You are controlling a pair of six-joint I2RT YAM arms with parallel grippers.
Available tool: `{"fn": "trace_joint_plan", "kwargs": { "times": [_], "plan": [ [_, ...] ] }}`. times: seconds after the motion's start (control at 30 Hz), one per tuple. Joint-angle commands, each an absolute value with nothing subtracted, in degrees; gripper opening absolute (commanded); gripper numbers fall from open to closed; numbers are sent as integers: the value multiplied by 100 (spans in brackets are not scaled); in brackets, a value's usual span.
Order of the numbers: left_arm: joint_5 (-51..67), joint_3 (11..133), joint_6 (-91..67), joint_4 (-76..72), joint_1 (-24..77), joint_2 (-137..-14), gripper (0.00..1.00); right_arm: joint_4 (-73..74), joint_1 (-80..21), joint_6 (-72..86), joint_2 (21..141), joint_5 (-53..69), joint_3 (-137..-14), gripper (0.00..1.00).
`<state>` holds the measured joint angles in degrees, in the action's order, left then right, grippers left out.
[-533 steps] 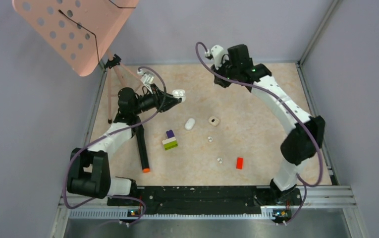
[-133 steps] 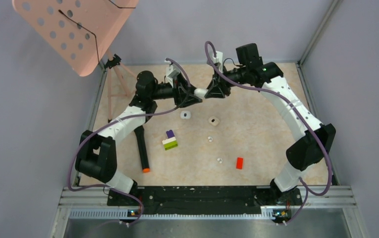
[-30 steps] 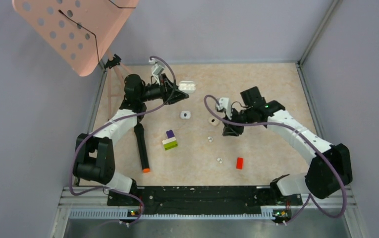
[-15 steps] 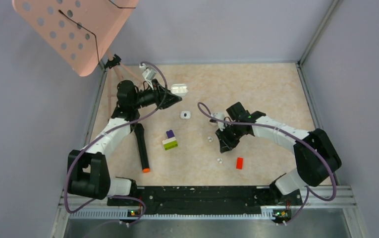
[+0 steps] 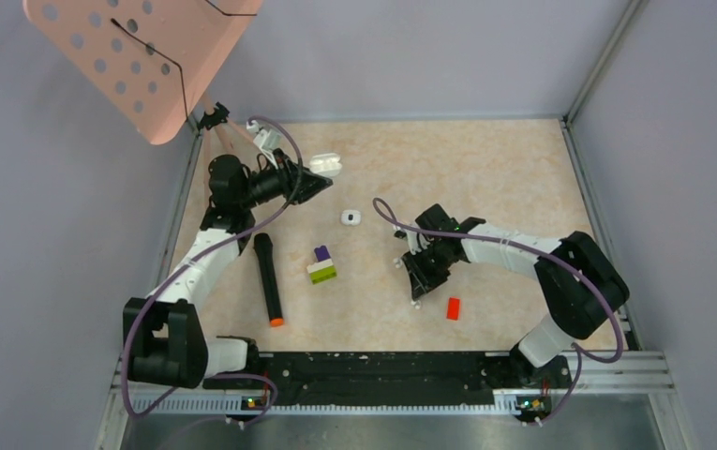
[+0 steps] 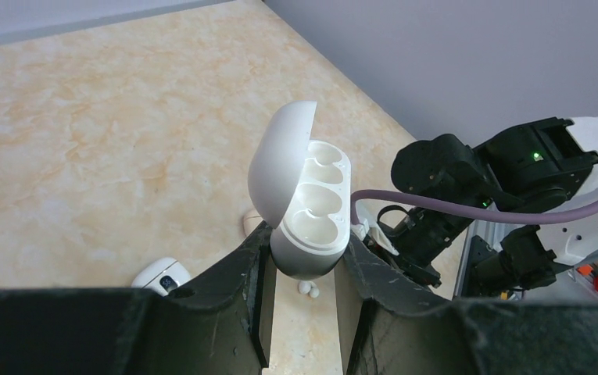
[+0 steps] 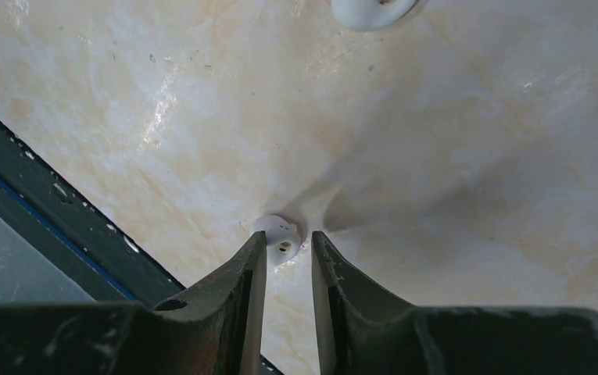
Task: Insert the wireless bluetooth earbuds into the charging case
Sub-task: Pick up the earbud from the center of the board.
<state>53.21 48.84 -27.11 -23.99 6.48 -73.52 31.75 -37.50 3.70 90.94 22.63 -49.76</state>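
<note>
My left gripper [image 5: 315, 178] is shut on the base of the white charging case [image 5: 327, 166], held off the table at the back left. In the left wrist view the case [image 6: 309, 205] has its lid swung open and its two wells show empty. My right gripper [image 5: 418, 287] points down at a tiny white earbud [image 5: 416, 303] left of the red brick. In the right wrist view that earbud [image 7: 277, 234] lies on the table at the fingertips, against the left finger [image 7: 255, 254]. The right gripper [image 7: 288, 237] is open by a narrow gap.
A second white case [image 5: 351, 217] with a dark display lies mid-table. A purple, white and green brick stack [image 5: 321, 265] and a black marker [image 5: 268, 279] lie to the left, a red brick [image 5: 453, 307] near the front. A pink perforated stand [image 5: 139, 56] overhangs the back-left corner.
My right gripper has moved toward the near edge and come down onto the earbud by the red brick. My left arm has drawn back to the left with the open case.
</note>
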Motion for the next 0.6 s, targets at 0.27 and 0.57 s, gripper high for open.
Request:
{"fn": "trace_joint_plan", "kwargs": {
  "times": [0.27,0.57],
  "plan": [
    [5284,4898,-2872,-2777,571,-7199,0,3234,-3816,747,8966,1839,-5006,27],
    [5317,4970,-2966,-2818,571,-7336,0,3459,-3719,613,8790,1888,-5153,27]
  ]
}}
